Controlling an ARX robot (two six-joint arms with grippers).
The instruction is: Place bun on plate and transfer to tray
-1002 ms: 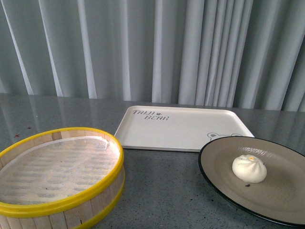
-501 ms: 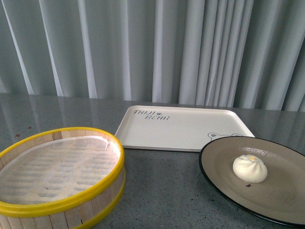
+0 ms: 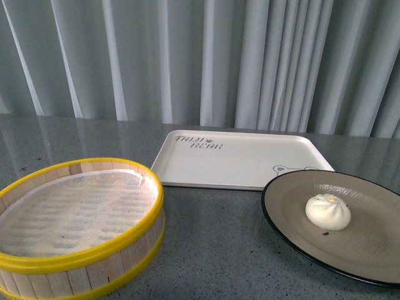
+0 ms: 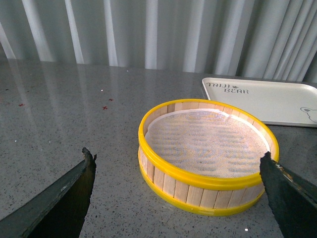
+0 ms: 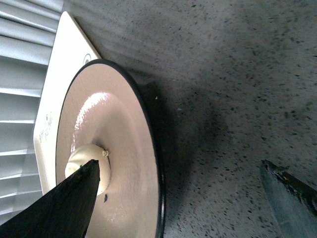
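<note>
The white bun (image 3: 328, 212) sits on the beige-grey plate (image 3: 294, 212) at the front right of the table. The cream tray (image 3: 240, 159) lies behind, just past the plate's far rim. Neither gripper shows in the front view. In the right wrist view, my right gripper (image 5: 181, 171) is open above the plate's black rim (image 5: 157, 163), with the bun (image 5: 81, 161) by one finger and the tray (image 5: 59, 69) beyond. In the left wrist view, my left gripper (image 4: 178, 163) is open, spread wide in front of the bamboo steamer, holding nothing.
An empty yellow-rimmed bamboo steamer basket (image 3: 78, 225) stands at the front left; it also shows in the left wrist view (image 4: 208, 153). The tray (image 4: 267, 96) lies behind it. Grey curtains (image 3: 200, 62) hang behind the speckled grey table (image 3: 212, 250).
The front view has shifted slightly: the steamer, tray and plate all sit a little higher in the picture. The bun stays on the plate.
</note>
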